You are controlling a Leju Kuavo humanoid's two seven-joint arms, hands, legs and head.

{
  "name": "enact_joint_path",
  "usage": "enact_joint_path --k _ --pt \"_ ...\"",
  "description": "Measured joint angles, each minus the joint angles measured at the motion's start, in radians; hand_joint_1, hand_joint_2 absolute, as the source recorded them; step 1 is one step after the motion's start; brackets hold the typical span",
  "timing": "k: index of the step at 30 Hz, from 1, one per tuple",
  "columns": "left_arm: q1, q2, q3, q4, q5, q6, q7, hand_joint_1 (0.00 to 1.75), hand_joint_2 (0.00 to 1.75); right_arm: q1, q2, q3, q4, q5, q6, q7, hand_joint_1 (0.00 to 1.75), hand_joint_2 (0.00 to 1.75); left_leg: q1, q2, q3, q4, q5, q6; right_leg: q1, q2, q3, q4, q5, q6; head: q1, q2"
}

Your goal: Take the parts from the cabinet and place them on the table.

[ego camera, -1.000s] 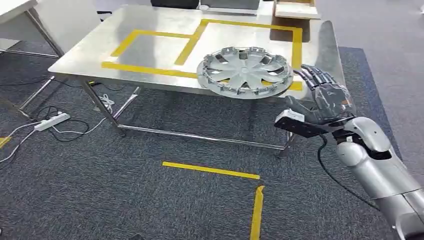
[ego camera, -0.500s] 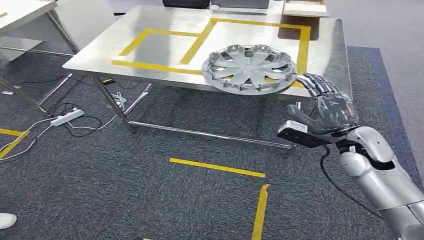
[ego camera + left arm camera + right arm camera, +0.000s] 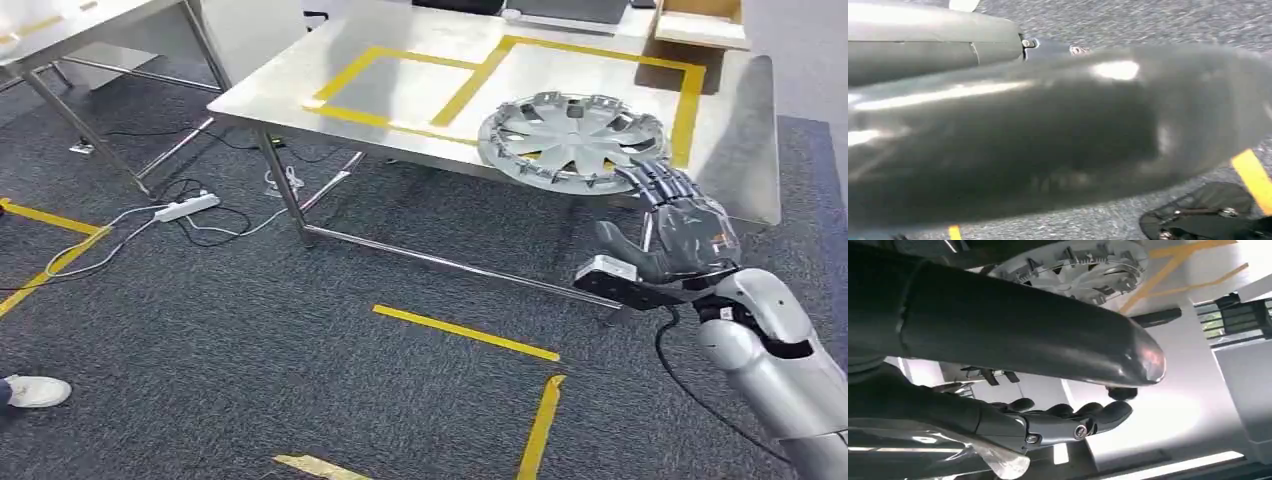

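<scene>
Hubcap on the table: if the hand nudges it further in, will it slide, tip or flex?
The hubcap lies flat on a smooth steel table, so it would probably slide easily, not tip. It looks like thin silver plastic, so likely light and a little flexible at the rim. Part of its near edge seems to overhang, beside the right hand, so push gently inward.

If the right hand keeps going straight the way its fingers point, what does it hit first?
Most likely the near rim of the hubcap on the table; the right hand has its fingertips right by it, though depth is unclear.
</scene>
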Motion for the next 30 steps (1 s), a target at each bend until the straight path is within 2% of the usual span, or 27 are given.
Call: enact_joint_path --k 1,2,3,5,6,7,8,9,11,12,13,14,15,16,17,18,21,22,23,24,25,26,27,28,29,30 --pt "0.0 0.0 0.0 0.0 0.0 0.0 0.0 0.0 0.0 0.0 -0.002 -0.003 -0.004 0.0 0.0 0.0 0.0 0.0 0.0 -0.008 -0.001 0.003 0.001 -0.001 -0.002 0.011 0.04 -0.072 0.032 -0.001 0.0 0.0" --pt "-0.002 0.0 0.0 0.0 -0.002 0.0 -0.001 0.0 0.0 0.0 -0.006 -0.007 -0.008 0.0 -0.002 -0.001 0.0 0.0 0.0 -0.015 -0.004 0.006 0.001 -0.003 -0.005 0.049 0.077 -0.145 0.041 -0.003 0.0 0.0" --pt "-0.006 0.001 0.0 0.0 -0.003 0.0 -0.003 0.0 0.0 0.003 -0.009 -0.01 -0.012 0.003 -0.002 -0.002 0.0 0.0 -0.005 -0.025 -0.016 0.017 0.002 -0.011 -0.009 0.072 0.1 -0.173 0.031 -0.004 -0.002 0.0" --pt "-0.006 0.0 -0.001 0.0 -0.003 -0.001 -0.006 0.0 0.0 0.018 -0.015 -0.014 -0.02 0.01 -0.001 -0.007 0.0 0.0 0.002 -0.041 -0.027 0.013 0.012 -0.025 -0.002 0.055 0.09 -0.163 0.035 -0.009 0.0 0.0" --pt "-0.004 0.0 -0.001 0.0 -0.003 -0.001 -0.009 0.0 0.0 0.024 -0.016 -0.015 -0.023 0.015 -0.001 -0.008 0.0 0.0 0.003 -0.053 -0.029 0.01 0.019 -0.035 -0.001 0.045 0.088 -0.163 0.039 -0.016 -0.002 0.0" --pt "-0.005 0.002 -0.001 0.0 -0.003 -0.001 -0.012 0.0 0.0 0.026 -0.016 -0.016 -0.029 0.015 -0.001 -0.01 0.0 0.0 0.002 -0.05 -0.034 0.015 0.014 -0.037 -0.01 0.032 0.09 -0.171 0.045 -0.025 -0.001 0.0" --pt "-0.006 0.002 -0.001 0.0 -0.003 -0.001 -0.013 0.0 0.0 0.027 -0.019 -0.019 -0.034 0.016 -0.001 -0.01 0.0 0.0 -0.003 -0.01 -0.041 0.034 -0.006 -0.043 -0.009 0.023 0.09 -0.171 0.047 -0.028 -0.006 0.0" --pt "-0.01 0.002 -0.001 0.0 -0.003 0.0 -0.013 0.0 0.0 0.028 -0.021 -0.022 -0.04 0.016 -0.001 -0.01 0.0 0.0 0.0 0.018 -0.063 0.089 -0.044 -0.05 -0.008 0.011 0.09 -0.171 0.047 -0.033 -0.013 0.0" --pt "-0.015 0.0 -0.001 0.0 -0.003 0.0 -0.013 0.0 0.0 0.031 -0.026 -0.026 -0.043 0.016 -0.001 -0.012 0.0 0.0 0.007 0.036 -0.127 0.246 -0.119 -0.058 -0.003 -0.013 0.088 -0.171 0.048 -0.036 -0.011 0.0" --pt "-0.015 -0.001 -0.001 0.0 -0.003 0.0 -0.013 0.0 0.0 0.035 -0.027 -0.027 -0.046 0.016 -0.001 -0.012 0.0 0.0 0.008 0.038 -0.149 0.306 -0.138 -0.06 -0.001 -0.025 0.087 -0.171 0.048 -0.036 -0.012 0.0" --pt "-0.014 -0.001 -0.001 0.0 -0.003 0.0 -0.013 0.0 0.0 0.039 -0.027 -0.027 -0.048 0.016 -0.001 -0.013 0.0 0.0 0.01 0.039 -0.149 0.315 -0.132 -0.06 0.0 -0.035 0.087 -0.171 0.048 -0.036 -0.012 0.0" --pt "-0.013 0.0 -0.001 0.0 -0.003 0.0 -0.013 0.0 0.0 0.041 -0.027 -0.027 -0.051 0.016 -0.001 -0.013 0.0 0.0 0.01 0.04 -0.129 0.285 -0.108 -0.058 0.001 -0.045 0.087 -0.17 0.048 -0.036 -0.012 0.0" --pt "-0.013 0.0 -0.001 0.0 -0.003 0.0 -0.013 0.0 0.0 0.042 -0.028 -0.027 -0.053 0.016 -0.001 -0.013 0.0 0.0 0.009 0.044 -0.09 0.214 -0.069 -0.055 0.001 -0.055 0.087 -0.17 0.048 -0.036 -0.012 0.0" --pt "-0.014 0.001 -0.001 0.0 -0.003 0.0 -0.013 0.0 0.0 0.042 -0.028 -0.029 -0.056 0.016 -0.001 -0.013 0.0 0.0 0.008 0.056 -0.04 0.12 -0.028 -0.05 0.002 -0.064 0.089 -0.17 0.047 -0.035 -0.012 0.0" --pt "-0.015 0.002 -0.001 0.0 -0.003 0.0 -0.013 0.0 0.0 0.041 -0.028 -0.03 -0.06 0.016 -0.001 -0.013 0.0 0.0 0.002 0.095 0.001 0.043 -0.008 -0.042 0.003 -0.072 0.09 -0.171 0.047 -0.034 -0.012 0.0" --pt "-0.018 0.002 -0.002 0.0 -0.005 -0.001 -0.013 0.0 0.0 0.042 -0.029 -0.032 -0.064 0.016 -0.001 -0.013 0.0 0.0 -0.01 0.113 0.012 0.015 -0.022 -0.039 0.012 -0.081 0.086 -0.167 0.045 -0.03 -0.012 0.0" --pt "-0.015 0.003 -0.003 0.0 -0.008 -0.001 -0.011 0.0 0.0 0.043 -0.033 -0.034 -0.07 0.018 -0.001 -0.014 0.0 0.0 -0.012 0.085 -0.001 0.012 -0.017 -0.025 0.01 -0.111 0.085 -0.172 0.048 -0.019 -0.011 0.0" --pt "-0.013 0.004 -0.003 0.0 -0.01 -0.001 -0.011 0.0 0.0 0.043 -0.033 -0.034 -0.074 0.018 -0.001 -0.016 0.0 0.0 -0.011 0.077 0.002 0.003 -0.011 -0.017 0.01 -0.118 0.086 -0.171 0.045 -0.012 -0.011 0.0" --pt "-0.011 0.003 -0.003 0.0 -0.011 -0.002 -0.011 0.0 0.0 0.045 -0.035 -0.035 -0.077 0.018 -0.001 -0.016 0.0 0.0 -0.005 0.07 0.005 -0.005 -0.004 -0.009 0.005 -0.088 0.075 -0.158 0.03 -0.007 -0.01 0.0" --pt "-0.011 0.006 -0.003 0.0 -0.013 -0.002 -0.01 0.0 0.0 0.045 -0.036 -0.035 -0.08 0.018 -0.002 -0.016 0.0 0.0 -0.003 0.062 0.003 -0.005 -0.001 -0.005 0.003 -0.045 0.059 -0.121 0.002 -0.004 -0.007 0.0" --pt "-0.014 0.007 -0.003 0.0 -0.013 -0.002 -0.01 0.0 0.0 0.045 -0.039 -0.036 -0.081 0.019 -0.002 -0.016 0.0 0.0 -0.002 0.053 0.001 -0.005 0.0 0.0 0.001 -0.021 0.025 -0.047 -0.037 -0.002 -0.005 0.0" --pt "-0.016 0.006 -0.003 0.0 -0.013 -0.002 -0.01 0.0 0.0 0.051 -0.041 -0.035 -0.081 0.021 -0.003 -0.018 0.0 0.0 -0.003 0.043 -0.001 -0.005 0.001 0.001 0.001 -0.011 -0.016 0.039 -0.073 0.0 -0.005 0.0" --pt "-0.017 0.005 -0.003 0.0 -0.014 -0.003 -0.011 0.0 0.0 0.061 -0.041 -0.035 -0.084 0.021 -0.006 -0.02 0.0 0.0 -0.003 0.032 -0.004 -0.004 0.002 0.002 0.002 -0.006 -0.052 0.11 -0.096 0.002 -0.004 0.0" --pt "-0.017 0.005 -0.003 0.0 -0.014 -0.003 -0.011 0.0 0.0 0.07 -0.041 -0.035 -0.088 0.018 -0.009 -0.025 0.0 0.0 -0.003 0.021 -0.005 -0.003 0.003 0.001 0.001 -0.005 -0.068 0.137 -0.095 0.002 -0.004 0.0" --pt "-0.016 0.006 -0.004 0.0 -0.016 -0.003 -0.011 0.0 0.0 0.077 -0.041 -0.035 -0.089 0.014 -0.011 -0.03 0.0 0.0 -0.003 0.009 -0.005 -0.003 0.003 0.0 0.001 -0.005 -0.06 0.116 -0.07 0.002 -0.004 0.0" --pt "-0.015 0.006 -0.004 0.0 -0.016 -0.003 -0.011 0.0 0.0 0.08 -0.04 -0.034 -0.092 0.012 -0.013 -0.035 0.0 0.0 -0.003 -0.002 -0.005 -0.002 0.005 -0.002 0.0 -0.004 -0.03 0.052 -0.027 0.002 -0.004 0.0"
